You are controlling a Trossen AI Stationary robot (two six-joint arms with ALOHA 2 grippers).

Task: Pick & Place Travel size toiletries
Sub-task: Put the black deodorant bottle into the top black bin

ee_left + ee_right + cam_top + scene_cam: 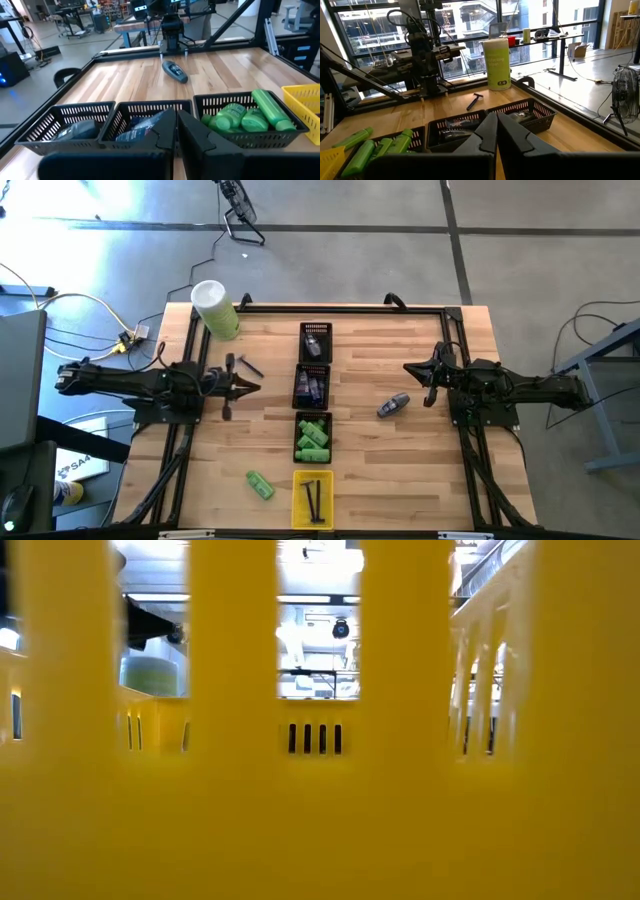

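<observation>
Bright green little bottles are heaped in a black tray at mid-counter, long axes mostly across the tray row. One green bottle lies loose on the wood beside the yellow tray, tilted diagonally. A grey-blue oval piece rests alone between the tray row and the right pincer, also diagonal. Both the left pincer and the right are seen closed and empty.

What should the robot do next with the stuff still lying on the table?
Probably open the right gripper and move it over the grey-blue piece lying loose nearby, outside the trays. Both grippers are shut and empty; the left gripper is moving.
</observation>
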